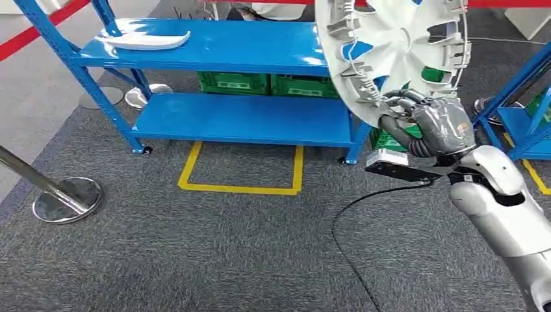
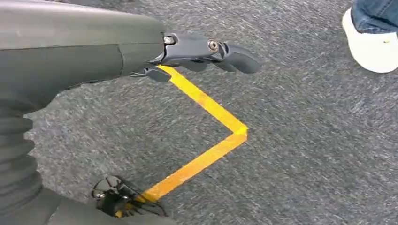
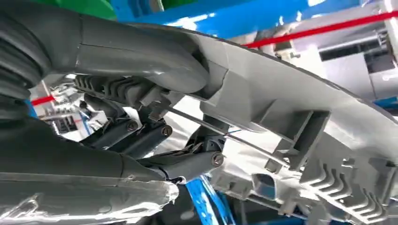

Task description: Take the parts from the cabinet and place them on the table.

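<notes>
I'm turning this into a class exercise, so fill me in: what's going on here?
The robot's right hand grips a pale grey wheel cover by its rim, holding it up in front of the blue shelving. Another white part lies on the top shelf. The left hand hangs over grey carpet and yellow floor tape, holding nothing. A person's white shoe stands nearby.

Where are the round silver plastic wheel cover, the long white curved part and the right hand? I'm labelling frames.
round silver plastic wheel cover (image 1: pixel 390 45), head view, ribbed inner face.
long white curved part (image 1: pixel 144 40), head view, its middle.
right hand (image 1: pixel 436 125), head view, back of hand.
</notes>
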### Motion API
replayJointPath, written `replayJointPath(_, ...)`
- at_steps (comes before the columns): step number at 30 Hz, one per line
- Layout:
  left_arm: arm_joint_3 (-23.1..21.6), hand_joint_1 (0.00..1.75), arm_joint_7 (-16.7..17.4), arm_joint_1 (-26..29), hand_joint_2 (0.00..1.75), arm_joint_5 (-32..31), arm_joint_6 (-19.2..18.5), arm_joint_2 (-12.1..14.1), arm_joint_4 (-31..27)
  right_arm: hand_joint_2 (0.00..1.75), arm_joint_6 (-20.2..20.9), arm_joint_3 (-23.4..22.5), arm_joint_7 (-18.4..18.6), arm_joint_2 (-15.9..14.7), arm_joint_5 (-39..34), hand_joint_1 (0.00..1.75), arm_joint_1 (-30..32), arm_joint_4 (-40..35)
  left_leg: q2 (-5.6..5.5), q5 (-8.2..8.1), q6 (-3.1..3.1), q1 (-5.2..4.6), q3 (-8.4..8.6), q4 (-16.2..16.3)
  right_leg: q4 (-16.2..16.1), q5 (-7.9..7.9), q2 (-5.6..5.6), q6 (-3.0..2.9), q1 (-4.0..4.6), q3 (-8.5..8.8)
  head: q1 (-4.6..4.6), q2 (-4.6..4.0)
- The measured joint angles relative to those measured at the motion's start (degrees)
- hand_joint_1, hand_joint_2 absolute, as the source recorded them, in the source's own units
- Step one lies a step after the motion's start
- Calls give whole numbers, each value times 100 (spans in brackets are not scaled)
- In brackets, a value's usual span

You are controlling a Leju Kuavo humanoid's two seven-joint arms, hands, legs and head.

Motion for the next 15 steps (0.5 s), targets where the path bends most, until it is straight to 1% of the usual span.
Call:
replayJointPath(1, 0, 0, 0, -1, 175, 0, 0, 9, 0, 175, 22, 2, 0, 2, -20, 175, -8, 0, 2, -107, -37, 5, -36, 90, -6, 16, -8, -27, -8, -9, -9, 0)
replayJointPath(2, 0, 0, 0, -2, 175, 0, 0, 0, 0, 175, 37, 9, 0, 2, -26, 175, -12, 0, 2, -326, -66, 6, -154, 380, -6, 33, -20, -53, -12, -31, -24, 0)
replayJointPath(3, 0, 0, 0, -2, 175, 0, 0, 4, 0, 175, 42, 20, -2, 2, -31, 175, -11, 0, 3, -604, -90, 19, -382, 889, -6, 47, -35, -72, -10, -62, -26, 0)
replayJointPath(4, 0, 0, 0, 0, 175, 0, 2, 11, 0, 175, 40, 22, -2, 2, -31, 175, -11, 0, 3, -809, -105, 19, -592, 1352, -5, 63, -43, -83, -8, -90, -26, 0)
replayJointPath(5, 0, 0, 6, 6, 175, 0, 7, 15, 0, 175, 39, 20, 0, 2, -33, 175, -5, 0, 3, -948, -112, 19, -763, 1742, -4, 80, -57, -83, -7, -118, -26, 0)
replayJointPath(6, 0, 0, 13, 16, 175, 0, 7, 20, 0, 175, 37, 20, 0, 2, -35, 175, 6, 0, 3, -927, -111, 19, -800, 1842, -4, 98, -77, -81, -7, -137, -26, -2)
replayJointPath(7, 0, 0, 13, 22, 175, 0, 13, 26, 0, 175, 35, 20, 4, 0, -37, 175, 21, 0, 4, -794, -108, 19, -708, 1695, -3, 111, -86, -72, -8, -150, -29, 0)
replayJointPath(8, 0, 0, 15, 26, 175, 0, 15, 31, 0, 175, 33, 11, 11, 0, -37, 175, 46, -2, 15, -547, -97, 20, -474, 1270, -2, 123, -102, -55, -11, -160, -26, 0)
replayJointPath(9, 0, 0, 24, 24, 175, 0, 20, 37, 0, 175, 33, 2, 15, 0, -39, 175, 68, -9, 44, -330, -87, 20, -203, 793, 3, 132, -117, -40, -16, -161, -26, 0)
replayJointPath(10, 0, 0, 31, 20, 175, 0, 24, 39, 0, 175, 31, -11, 15, -2, -37, 175, 85, -20, 156, -162, -78, 19, 92, 294, 12, 141, -132, -21, -7, -161, -31, 0)
replayJointPath(11, 0, 0, 31, 3, 175, 0, 31, 37, 0, 175, 24, -48, 15, -15, -39, 175, 117, -48, 265, -198, -72, 0, 198, 17, 55, 138, -143, 17, 47, -193, -54, -2)
replayJointPath(12, 0, 0, 44, -2, 175, 0, 33, 37, 0, 175, 20, -79, 13, -31, -37, 175, 126, -57, 201, -175, 14, 4, 152, 43, 46, 161, -158, 46, 48, -215, -27, 0)
replayJointPath(14, 0, 0, 48, 22, 175, -2, 42, 39, 0, 175, 20, -94, 13, -35, -37, 175, 151, -57, 151, -156, 71, -13, 125, 44, 6, 191, -223, 92, 44, -197, -22, 0)
replayJointPath(15, 0, 0, 52, 32, 175, -2, 52, 39, 0, 175, 20, -94, 9, -35, -39, 175, 172, -68, 122, -121, 127, 6, 119, 25, 8, 194, -255, 120, 41, -197, -22, 0)
